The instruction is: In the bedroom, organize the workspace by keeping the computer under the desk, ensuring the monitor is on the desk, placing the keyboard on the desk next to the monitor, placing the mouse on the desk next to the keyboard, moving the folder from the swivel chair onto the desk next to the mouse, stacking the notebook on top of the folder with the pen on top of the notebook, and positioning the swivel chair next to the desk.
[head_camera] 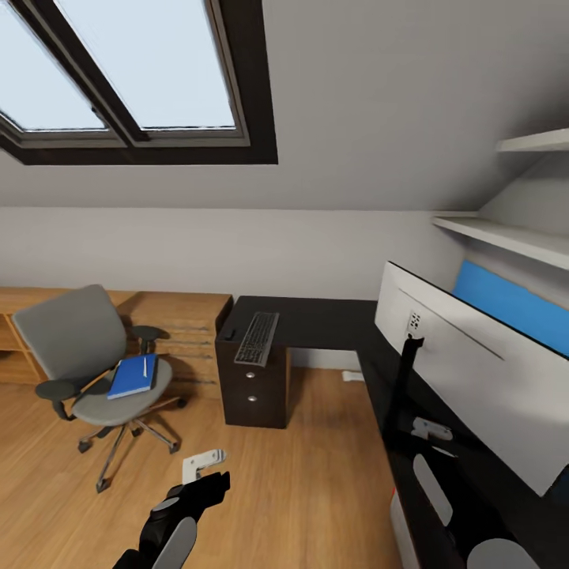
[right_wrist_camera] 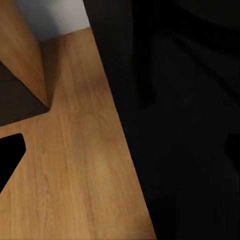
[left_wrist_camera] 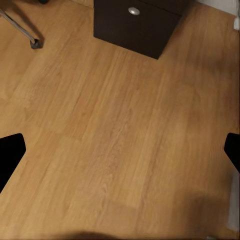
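Far to my left, the swivel chair (head_camera: 87,356) stands on the wood floor (head_camera: 300,474) in front of a light wooden dresser (head_camera: 178,316). The blue folder (head_camera: 133,376) lies flat on its seat with the white pen (head_camera: 145,365) on top; I cannot make out the notebook. My left claw (left_wrist_camera: 120,150) hangs over bare floor between the chair and the desk (head_camera: 316,320), its fingers (left_wrist_camera: 10,155) spread wide with nothing between them. Beyond it, the keyboard (head_camera: 258,337) lies on the desk's far wing above the drawer unit (head_camera: 253,391), with what may be the mouse (head_camera: 229,334) just to its left. On the right, the monitor (head_camera: 474,363) stands on the near wing, white back towards me. My right claw (right_wrist_camera: 120,150) hovers at the desk's edge, wide and empty.
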### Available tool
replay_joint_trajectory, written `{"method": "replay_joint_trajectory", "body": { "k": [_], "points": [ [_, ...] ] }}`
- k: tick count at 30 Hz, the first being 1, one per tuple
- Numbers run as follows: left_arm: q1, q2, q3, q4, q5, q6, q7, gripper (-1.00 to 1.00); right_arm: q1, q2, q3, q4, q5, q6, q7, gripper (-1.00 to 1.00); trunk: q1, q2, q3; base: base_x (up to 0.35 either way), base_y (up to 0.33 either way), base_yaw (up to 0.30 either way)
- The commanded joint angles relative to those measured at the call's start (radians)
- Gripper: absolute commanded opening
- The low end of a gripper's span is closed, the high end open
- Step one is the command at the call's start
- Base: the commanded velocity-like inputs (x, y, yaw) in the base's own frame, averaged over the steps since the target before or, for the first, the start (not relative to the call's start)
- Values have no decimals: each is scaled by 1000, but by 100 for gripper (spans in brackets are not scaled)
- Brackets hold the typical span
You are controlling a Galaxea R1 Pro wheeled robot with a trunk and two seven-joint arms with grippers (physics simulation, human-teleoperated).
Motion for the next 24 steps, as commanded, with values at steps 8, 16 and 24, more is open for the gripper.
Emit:
{"method": "replay_joint_trajectory", "body": {
  "k": [8, 16, 24],
  "points": [
    [-1, 1, -2, -1, 9, 2, 11, 100, 0, -1, 5, 25, -8, -2, -5, 100, 1, -1, -1, 0, -310, -34],
    [-1, 1, -3, -1, 10, 2, 11, 100, 0, 1, 10, 53, -8, -39, -4, 100, 1, -1, -1, 0, -264, -4],
    [-1, 0, -3, -1, 10, 2, 10, 100, 0, 5, 23, 57, -10, -52, -4, 100, 1, -1, -1, 0, -199, 0]
  ]
}}
